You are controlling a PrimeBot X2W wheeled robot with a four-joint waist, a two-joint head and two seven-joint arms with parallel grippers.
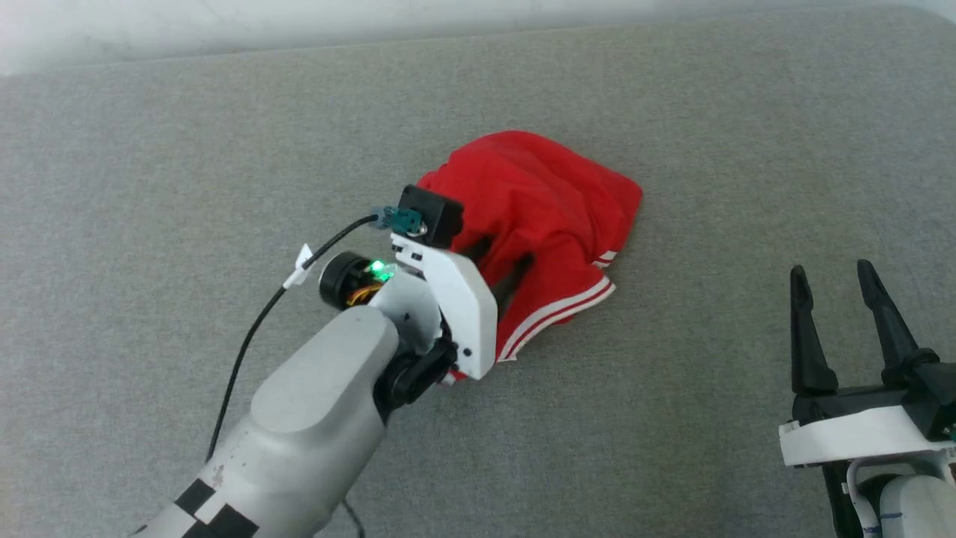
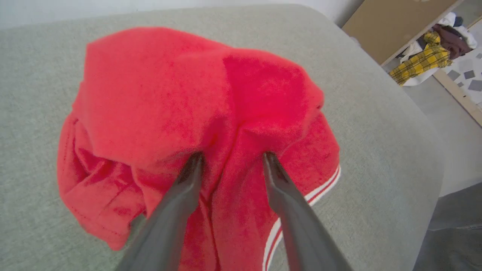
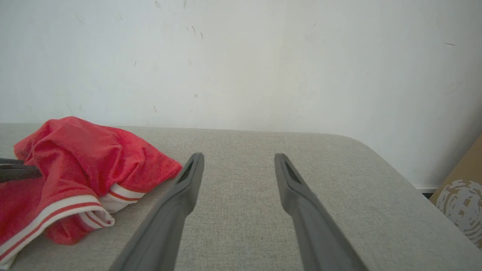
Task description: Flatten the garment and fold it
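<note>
- the garment [image 1: 545,202]: red tee, bunched in a heap near the mid of the grey padded surface [image 1: 224,149]; not flat, not folded; red-&-white striped trim [image 1: 556,314] shows along the heap's near-right edge
- L gripper [image 2: 231,155]: fingers spread apart, tips dug into the top of the heap; a ridge of red cloth stands betw. them, but they aren't closed on it; no pinch visible in the left wrist view
- head view: L arm [image 1: 321,403] reaches in from the lower left, wrist over the heap's near-left side; dark fingers go down into the folds, tips hidden by cloth; black cable [image 1: 254,329] runs beside the forearm; green light [image 1: 379,267] lit at the wrist
- R gripper [image 1: 831,269]: lower right, well apart from the garment; fingers spread wide, pointing up the view; nothing betw. them; bare grey surface under it
- right wrist view: R gripper's own fingers [image 3: 190,180] wide apart w/ grey fabric showing betw. them; the garment lies to their left, humped, w/ a white band & red stripe at its near edge; one dark finger of the L gripper pokes into the cloth at the far left edge
- backgrd: white wall [image 3: 241,56] behind the surface; brown cardboard [image 3: 463,188] at the right edge; yellow plaid cloth [image 2: 421,62] beyond the surface's corner in the left wrist view
</note>
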